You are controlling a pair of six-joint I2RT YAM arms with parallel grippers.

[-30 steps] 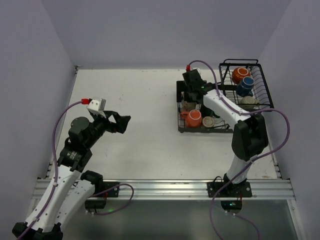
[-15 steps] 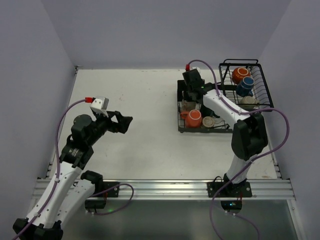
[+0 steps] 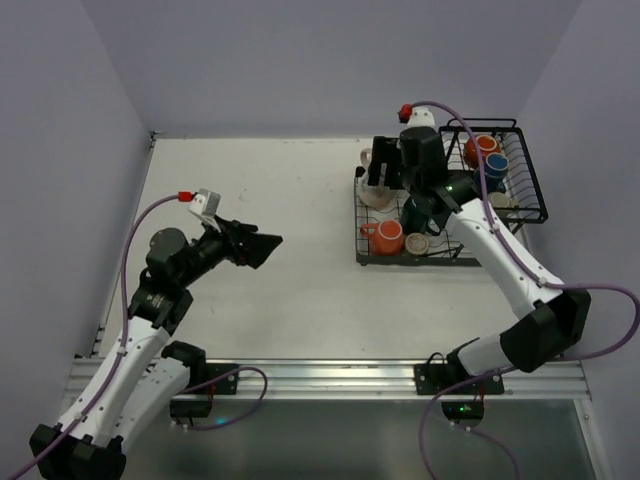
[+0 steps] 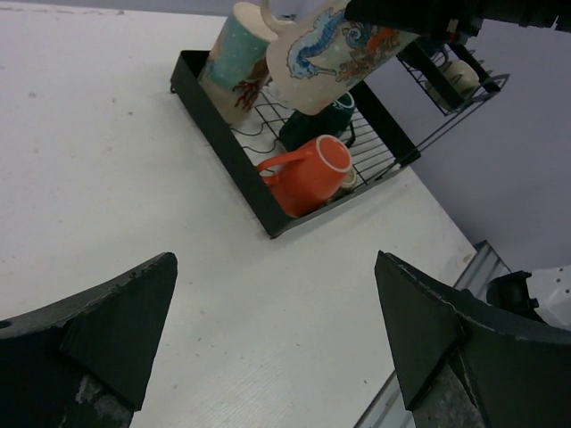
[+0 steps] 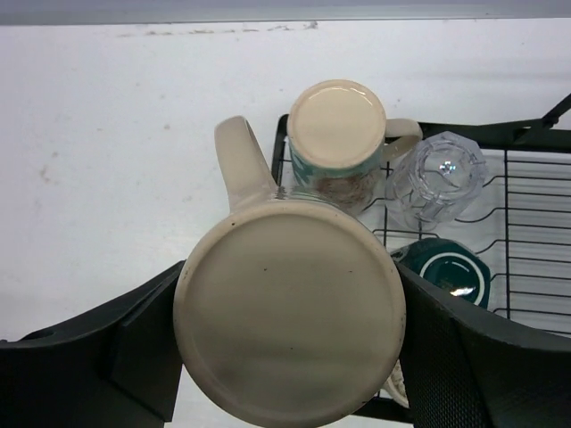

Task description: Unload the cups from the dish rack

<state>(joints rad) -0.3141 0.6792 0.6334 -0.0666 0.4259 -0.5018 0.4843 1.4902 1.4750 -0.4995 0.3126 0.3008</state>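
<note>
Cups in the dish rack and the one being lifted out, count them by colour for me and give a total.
Patterned cream mug: 2
Orange mug: 2
Plain cream cup: 2
Dark teal cup: 1
Blue cup: 1
Clear glass: 1
Total: 9

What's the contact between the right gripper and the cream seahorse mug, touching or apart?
Touching. In the right wrist view the right gripper has its two fingers pressed against opposite sides of the cream seahorse mug, with no gap.
</note>
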